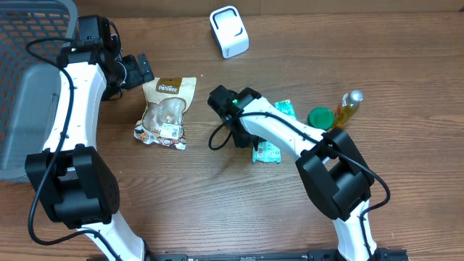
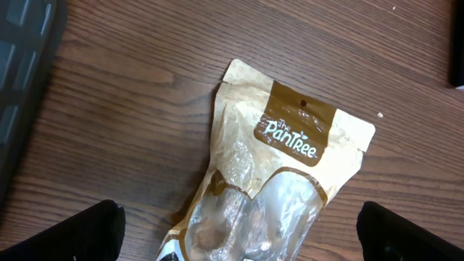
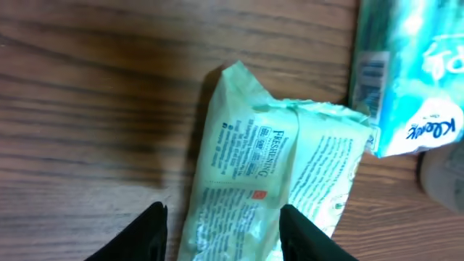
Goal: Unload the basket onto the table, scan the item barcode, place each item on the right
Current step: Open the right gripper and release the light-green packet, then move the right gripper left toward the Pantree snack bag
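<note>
The pale green foil packet (image 3: 246,181) lies flat on the wooden table (image 3: 87,87), touching a corner of a teal tissue pack (image 3: 409,72). The right gripper (image 3: 225,235) stands half apart with one finger over the packet and the other beside it. We see a thin strip of wood between one finger (image 3: 148,232) and the packet edge. On the side away from the tissue pack there is bare wood. Only the overhead view shows the white box-shaped scanner (image 1: 229,31) near the far table edge, well apart. It also shows the left gripper (image 1: 138,70), spread wide and holding nothing, at the top of a tan and clear snack pouch (image 1: 167,109). In that view the right arm hides most of the packet.
</note>
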Controlling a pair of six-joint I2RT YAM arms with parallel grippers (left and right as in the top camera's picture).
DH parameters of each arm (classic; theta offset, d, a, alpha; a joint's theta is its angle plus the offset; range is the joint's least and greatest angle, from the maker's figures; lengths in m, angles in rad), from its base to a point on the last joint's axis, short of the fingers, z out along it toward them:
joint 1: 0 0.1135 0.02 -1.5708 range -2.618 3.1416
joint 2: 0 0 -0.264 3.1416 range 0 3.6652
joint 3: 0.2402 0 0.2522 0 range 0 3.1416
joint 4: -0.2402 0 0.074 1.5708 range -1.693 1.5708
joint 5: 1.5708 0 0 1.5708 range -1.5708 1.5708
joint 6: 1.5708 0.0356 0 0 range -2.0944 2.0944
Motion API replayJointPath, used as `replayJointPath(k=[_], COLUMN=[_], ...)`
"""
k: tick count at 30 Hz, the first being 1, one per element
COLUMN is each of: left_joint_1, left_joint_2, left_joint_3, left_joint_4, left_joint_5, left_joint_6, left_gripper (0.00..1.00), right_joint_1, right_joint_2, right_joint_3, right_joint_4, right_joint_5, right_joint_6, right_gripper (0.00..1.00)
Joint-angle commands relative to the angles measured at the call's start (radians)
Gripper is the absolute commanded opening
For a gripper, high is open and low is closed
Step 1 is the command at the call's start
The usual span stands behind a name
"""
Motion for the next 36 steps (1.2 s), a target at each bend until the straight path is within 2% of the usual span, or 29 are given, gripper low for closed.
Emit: replayJointPath(k=[1,6,7,9,13,19,29,36], left_joint_1=[-0.008,-0.008,-0.008,-0.008,-0.008,-0.008,-0.008,-0.008], left_joint_2=[-0.012,-0.012,-0.012,-0.012,-0.012,-0.012,-0.012,-0.012], left_joint_3=[0.016,0.016,0.016,0.016,0.016,0.016,0.016,0.016], left_joint_4=[0.002,0.002,0.002,0.002,0.002,0.002,0.002,0.002], left_joint_5=[-0.006,-0.006,-0.006,-0.006,-0.006,-0.006,-0.006,-0.006], left_joint_6=[0.008,0.008,0.008,0.008,0.008,0.008,0.008,0.008], left_gripper=[1.0,1.0,1.0,1.0,1.0,1.0,1.0,1.0], right_joint_1=[-0.024,-0.023,-0.023,-0.023,-0.022,-0.014,-0.009,-0.004], right_joint_2=[-0.026,-0.026,-0.026,-0.026,-0.018,0.056,0.226,0.261], right_joint_3=[0.082,0.305,0.341,0.383,0.369,0.315,0.313,0.309], right_joint_4=[-0.037,-0.075,-0.055,0.023,0.244,0.46,0.563,0.6], right_joint_5=[0.022,-0.143,-0.197,-0.304,-0.476,-0.473,-0.52,-0.567], right_joint_6=[0.003,0.0,0.0,0.0,0.019,0.106,0.139,0.178], right_gripper=[0.47,0.5,0.55,0.57,0.52,0.54,0.58,0.58])
